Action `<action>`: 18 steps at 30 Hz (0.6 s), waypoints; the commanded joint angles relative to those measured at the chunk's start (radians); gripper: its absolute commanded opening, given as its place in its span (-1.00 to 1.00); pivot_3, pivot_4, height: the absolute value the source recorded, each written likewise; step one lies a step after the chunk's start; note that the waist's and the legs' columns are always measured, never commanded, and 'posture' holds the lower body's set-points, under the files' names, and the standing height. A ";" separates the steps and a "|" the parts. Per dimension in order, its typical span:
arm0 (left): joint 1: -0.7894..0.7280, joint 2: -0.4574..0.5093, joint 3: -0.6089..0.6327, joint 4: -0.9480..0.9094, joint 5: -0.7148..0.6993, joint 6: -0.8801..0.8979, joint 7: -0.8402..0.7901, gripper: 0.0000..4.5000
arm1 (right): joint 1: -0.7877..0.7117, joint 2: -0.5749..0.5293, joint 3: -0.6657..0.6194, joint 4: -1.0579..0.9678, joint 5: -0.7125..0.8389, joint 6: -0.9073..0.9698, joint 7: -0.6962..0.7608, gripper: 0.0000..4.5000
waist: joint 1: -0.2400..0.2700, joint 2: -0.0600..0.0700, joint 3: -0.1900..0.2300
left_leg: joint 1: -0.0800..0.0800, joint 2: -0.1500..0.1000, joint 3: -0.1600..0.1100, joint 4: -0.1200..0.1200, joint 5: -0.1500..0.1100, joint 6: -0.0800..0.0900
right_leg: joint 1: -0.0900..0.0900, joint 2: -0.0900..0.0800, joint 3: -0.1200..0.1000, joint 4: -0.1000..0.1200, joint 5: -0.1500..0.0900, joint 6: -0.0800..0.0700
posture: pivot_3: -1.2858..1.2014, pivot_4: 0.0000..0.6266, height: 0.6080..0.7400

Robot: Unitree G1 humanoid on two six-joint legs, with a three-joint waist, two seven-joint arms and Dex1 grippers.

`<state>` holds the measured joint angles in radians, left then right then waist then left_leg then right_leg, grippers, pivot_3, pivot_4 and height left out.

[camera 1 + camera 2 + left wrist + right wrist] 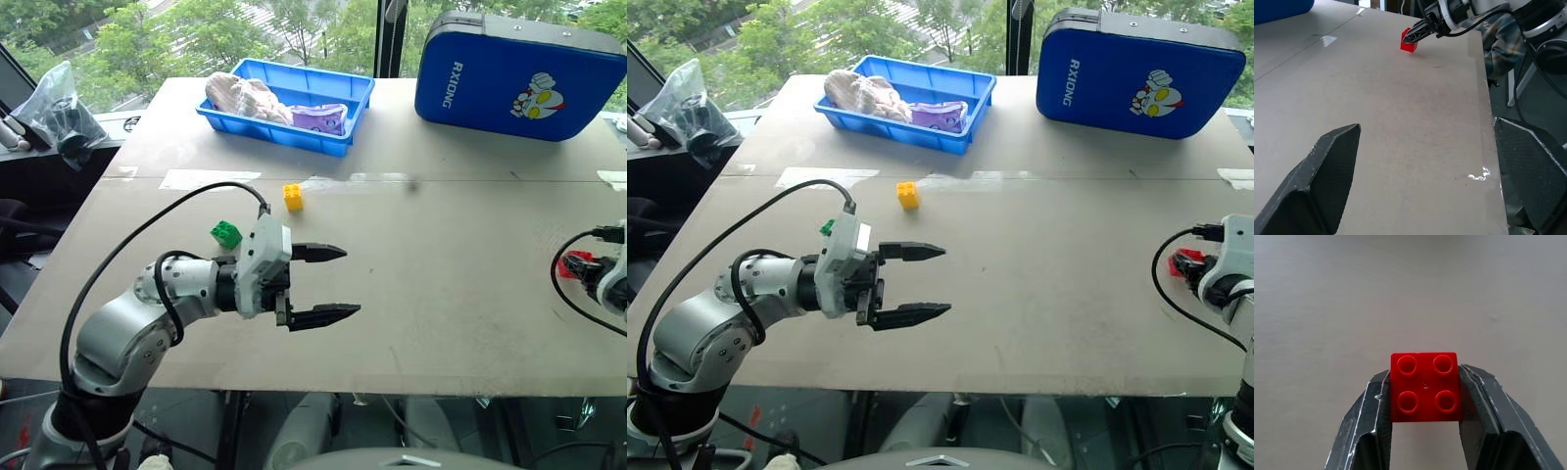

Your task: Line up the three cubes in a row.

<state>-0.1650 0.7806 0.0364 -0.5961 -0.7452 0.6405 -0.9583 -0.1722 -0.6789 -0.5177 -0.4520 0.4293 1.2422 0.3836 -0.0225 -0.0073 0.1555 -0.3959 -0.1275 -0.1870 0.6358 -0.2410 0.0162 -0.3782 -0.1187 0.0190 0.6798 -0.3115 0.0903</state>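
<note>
At the table's right edge, the right gripper [1425,396] pinches the red cube [1425,387]; the left gripper [321,284] hangs wide open and empty near the green cube [225,234] and yellow cube [292,197].

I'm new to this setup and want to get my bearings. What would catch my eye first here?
The right hand is shut on the red cube at the table's right edge. The left hand stands open over the table, with the green cube just behind it and the yellow cube farther back. At the far edge sit a blue tray and a blue case.
</note>
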 commanded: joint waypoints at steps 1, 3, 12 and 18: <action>0.086 0.003 0.068 -0.015 0.041 -0.078 0.003 1.00 | -0.048 -0.074 0.126 -0.087 0.123 -0.215 0.295 -0.42 | -0.006 0.000 0.000 | 0.000 0.001 0.000 0.000 0.000 0.000 | 0.000 0.000 0.000 0.000 0.000 0.000 | 0.03 -0.52 1.00; 0.145 -0.004 0.094 -0.012 0.080 -0.126 0.016 1.00 | -0.089 -0.123 0.249 -0.060 0.104 -0.330 0.406 -0.42 | -0.012 0.000 0.000 | 0.000 0.002 0.000 0.000 0.000 0.000 | 0.000 0.001 -0.001 -0.001 0.000 0.000 | 0.03 -0.52 1.00; 0.322 0.017 0.234 -0.038 0.041 -0.164 -0.023 1.00 | -0.387 -0.131 0.745 0.288 -0.142 -0.805 0.782 -0.42 | 0.004 -0.004 0.001 | -0.001 0.002 -0.001 0.001 0.000 0.001 | 0.000 -0.001 -0.003 -0.002 0.001 0.000 | 0.03 -0.52 1.00; 0.419 0.037 0.310 -0.064 0.002 -0.160 -0.056 1.00 | -0.469 -0.096 0.830 0.474 -0.227 -0.940 0.881 -0.42 | 0.008 -0.004 0.002 | -0.002 0.002 -0.001 0.000 -0.001 0.000 | -0.001 -0.003 -0.003 -0.003 0.001 0.000 | 0.03 -0.52 1.00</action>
<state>0.2491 0.8090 0.3146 -0.6212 -0.7227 0.4940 -1.0049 -0.6200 -0.7767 0.3177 0.0163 0.2154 0.3405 1.2411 -0.0149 -0.0111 0.1574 -0.3976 -0.1257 -0.1884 0.6359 -0.2416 0.0166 -0.3789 -0.1219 0.0164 0.6770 -0.3109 0.0903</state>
